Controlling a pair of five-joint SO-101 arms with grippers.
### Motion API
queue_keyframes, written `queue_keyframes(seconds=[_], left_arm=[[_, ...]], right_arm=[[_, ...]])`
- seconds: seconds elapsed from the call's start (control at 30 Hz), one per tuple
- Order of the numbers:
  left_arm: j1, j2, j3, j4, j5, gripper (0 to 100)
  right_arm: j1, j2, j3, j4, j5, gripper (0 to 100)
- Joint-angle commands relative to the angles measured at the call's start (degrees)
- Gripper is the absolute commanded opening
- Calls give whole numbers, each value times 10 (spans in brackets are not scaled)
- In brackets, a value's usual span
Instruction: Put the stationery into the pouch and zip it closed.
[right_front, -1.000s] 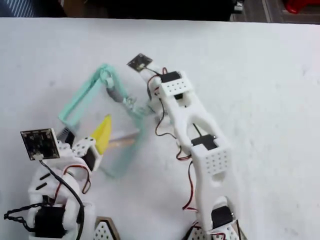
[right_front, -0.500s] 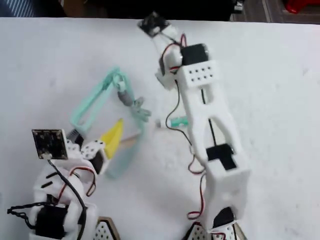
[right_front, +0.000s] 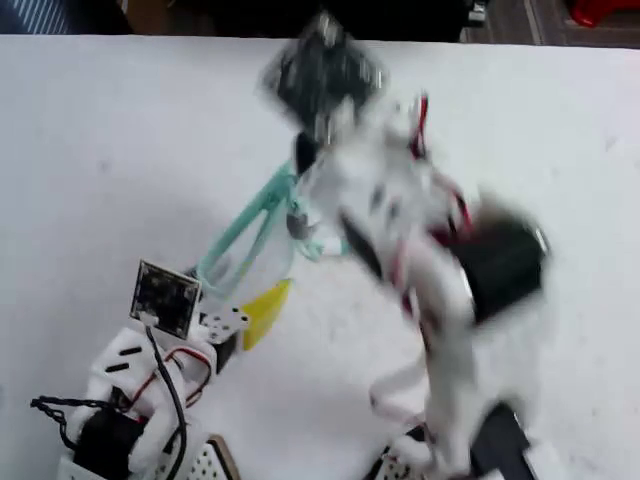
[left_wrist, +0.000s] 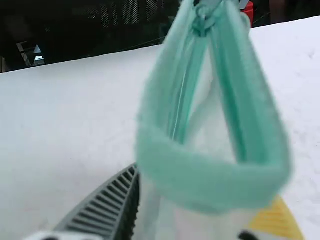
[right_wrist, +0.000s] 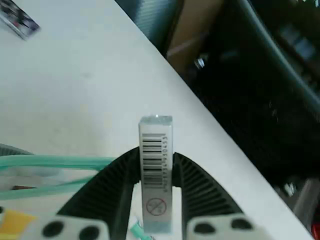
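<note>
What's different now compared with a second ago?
The right arm swung up off the table, away from the pouch; the right gripper now clamps a barcoded stick. The left arm slid rightward, dragging the pouch along. Unchanged: the left gripper grips the pouch's end, and the pouch is unzipped.

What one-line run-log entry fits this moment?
left gripper: grips clear mint-trimmed zip pouch, zip open | right gripper: grips small white barcode-labelled stick, outside pouch | stage: loading

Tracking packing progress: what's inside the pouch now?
The pouch gapes open, but its contents cannot be made out; the left gripper covers one end. A barcoded item is outside, in the right gripper.
</note>
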Motion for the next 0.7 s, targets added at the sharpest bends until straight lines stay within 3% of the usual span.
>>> queue_keyframes(seconds=[0.0,0.13,0.3,0.4,0.5,0.67], left_arm=[[7,0,-11,8,-9,298],[8,0,-12,9,-9,298],[8,0,-12,9,-9,298],[8,0,-12,9,-9,298],[8,0,-12,9,-9,298],[8,0,-12,9,-9,298]], right_arm=[[-102,-66,-19,-6,2,17],[-160,-100,-19,-18,2,17],[-164,-102,-11,-36,-4,17],[-164,-98,18,-56,-69,17],[-164,-94,79,-85,-113,17],[-164,-96,188,-160,-116,17]])
